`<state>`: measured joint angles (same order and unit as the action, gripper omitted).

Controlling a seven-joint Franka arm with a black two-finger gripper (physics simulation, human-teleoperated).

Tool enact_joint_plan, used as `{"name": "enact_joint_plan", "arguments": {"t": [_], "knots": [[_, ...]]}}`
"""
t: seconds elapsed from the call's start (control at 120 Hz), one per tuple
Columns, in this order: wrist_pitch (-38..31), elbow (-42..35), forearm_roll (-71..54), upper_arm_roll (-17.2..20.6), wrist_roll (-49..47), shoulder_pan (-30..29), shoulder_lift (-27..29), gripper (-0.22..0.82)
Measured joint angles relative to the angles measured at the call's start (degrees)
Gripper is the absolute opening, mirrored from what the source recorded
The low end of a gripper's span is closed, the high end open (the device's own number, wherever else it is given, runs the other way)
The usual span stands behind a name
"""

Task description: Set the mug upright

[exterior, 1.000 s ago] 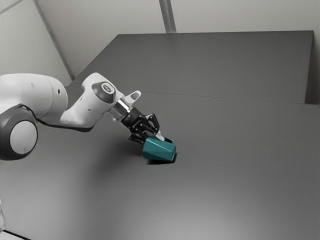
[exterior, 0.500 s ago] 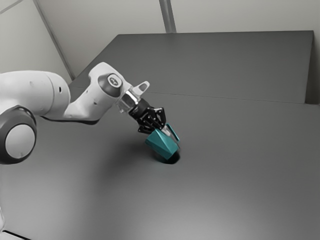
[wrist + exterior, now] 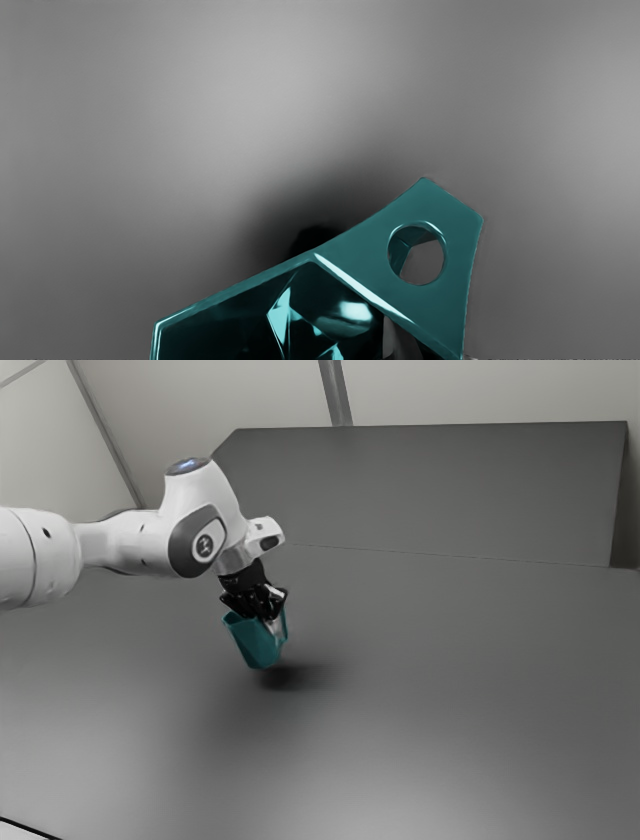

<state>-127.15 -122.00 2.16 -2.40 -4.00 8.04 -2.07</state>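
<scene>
The black gripper (image 3: 272,622) points down at the mug's upper edge, with the teal faceted mug (image 3: 254,644) hanging below it. Tilted somewhat, the mug has its mouth upward and is held above the table, its shadow underneath. In the wrist view the mug (image 3: 362,260) shows its dark interior and a flat handle piece with a round hole. One finger of the gripper (image 3: 436,351) reaches inside the mug; the other is at the outer side near the handle, so the wall is clamped between them. The mug's base is hidden in the wrist view.
A dark grey table (image 3: 450,690) spreads beneath the arm and mug. Behind it stands a raised dark grey panel or block (image 3: 430,490), with pale walls beyond.
My hand has risen, moved back toward the exterior view's left and turned to point downward. The mug has come off the table with it and swung from lying to nearly mouth-up.
</scene>
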Motion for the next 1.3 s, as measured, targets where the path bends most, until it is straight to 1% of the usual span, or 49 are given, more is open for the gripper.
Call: {"name": "enact_joint_plan", "arguments": {"t": [0.15, 0.342, 0.617, 0.875, 1.042, 1.058, 1.217, 1.3], "knots": [[-5.43, -5.39, -8.66, 0.04, -1.71, -0.13, 3.59, -0.18], [-10.33, -8.57, -12.57, -0.06, -3.3, -0.55, 4.79, -0.18], [-14.8, -10.33, -13.66, -0.21, -4.83, -1.46, 2.5, -0.18], [-16.9, -10.38, -13.68, -0.65, -5.92, -1.64, -0.57, -0.18], [-17.9, -10.37, -13.78, -0.61, -6.51, -1.54, -1.4, -0.18], [-17.93, -10.37, -13.76, -0.6, -6.54, -1.54, -1.39, -0.16], [-17.61, -10.22, -13.32, -0.51, -6.41, -1.68, -0.48, 0.19], [-17.49, -10.22, -13.24, -0.5, -6.32, -1.72, 0.4, 0.33]]}}
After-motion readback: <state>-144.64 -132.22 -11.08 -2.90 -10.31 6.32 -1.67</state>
